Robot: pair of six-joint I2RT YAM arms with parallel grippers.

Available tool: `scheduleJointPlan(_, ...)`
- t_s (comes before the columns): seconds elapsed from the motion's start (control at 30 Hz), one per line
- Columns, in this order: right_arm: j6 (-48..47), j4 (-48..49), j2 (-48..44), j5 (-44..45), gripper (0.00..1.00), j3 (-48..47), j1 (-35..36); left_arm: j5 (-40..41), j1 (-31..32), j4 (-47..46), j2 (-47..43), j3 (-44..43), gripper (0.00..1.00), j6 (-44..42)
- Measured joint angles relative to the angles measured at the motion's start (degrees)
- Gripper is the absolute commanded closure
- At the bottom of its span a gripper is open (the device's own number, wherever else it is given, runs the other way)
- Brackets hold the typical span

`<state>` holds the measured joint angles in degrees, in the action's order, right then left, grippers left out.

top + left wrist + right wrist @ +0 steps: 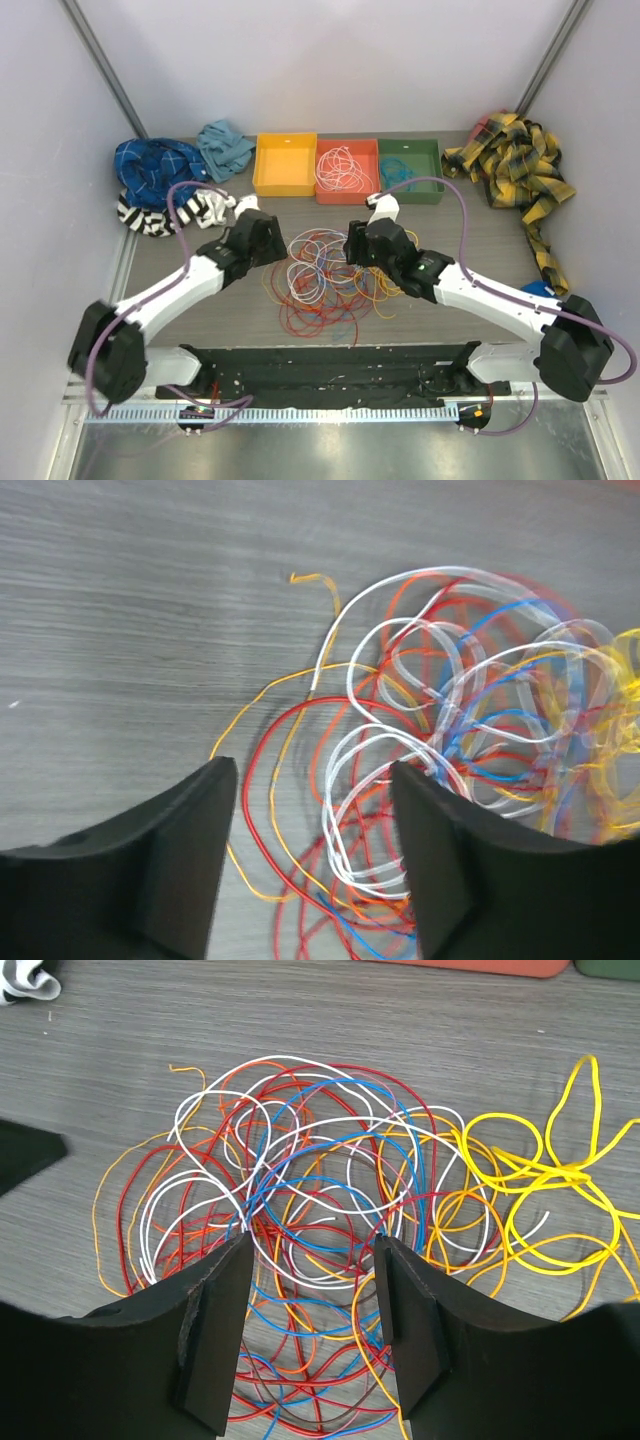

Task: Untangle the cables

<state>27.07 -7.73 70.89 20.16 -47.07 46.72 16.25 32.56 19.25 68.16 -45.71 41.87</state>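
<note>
A tangle of thin cables (325, 285), red, white, blue, orange and yellow, lies on the grey table between my two arms. It also shows in the left wrist view (450, 740) and the right wrist view (310, 1220). A yellow cable (540, 1200) loops at the tangle's right side. My left gripper (268, 243) is open and empty just above the tangle's left edge, its jaws either side of red and white strands (315, 810). My right gripper (358, 250) is open and empty above the tangle's upper right part (315, 1280).
Three trays stand at the back: yellow (284, 164), red (347, 171) holding white cable, green (410, 170) holding blue cable. Cloths lie at the back left (160, 175) and a yellow plaid cloth (515, 165) at the right.
</note>
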Motion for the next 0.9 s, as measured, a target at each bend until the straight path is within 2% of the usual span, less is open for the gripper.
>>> scheduleJointPlan(0.03,0.0,-0.1,0.2,0.0,0.42,0.0,0.0,-0.6,-0.3,-0.6,3.6,-0.6,0.58,0.0)
scheduleJointPlan(0.1,0.0,-0.1,0.1,0.0,0.42,0.0,0.0,-2.2,-1.0,-1.9,10.0,-1.7,0.65,0.7)
scheduleJointPlan(0.27,-0.2,0.2,-2.8,0.3,0.41,0.9,0.0,-3.8,-2.4,-3.4,19.3,-4.7,0.56,1.2)
scheduleJointPlan(0.43,-0.3,0.4,-6.8,0.8,0.42,3.1,0.0,-4.7,-2.6,-5.9,21.6,-7.6,0.50,1.2)
scheduleJointPlan(0.77,-0.7,0.4,-7.4,1.1,0.41,4.9,0.0,-7.0,-2.6,-10.0,27.6,-9.6,0.56,0.7)
scheduleJointPlan(0.9,-1.0,0.4,-7.4,1.4,0.42,4.9,0.0,-7.3,-2.6,-10.0,29.3,-9.6,0.62,0.7)
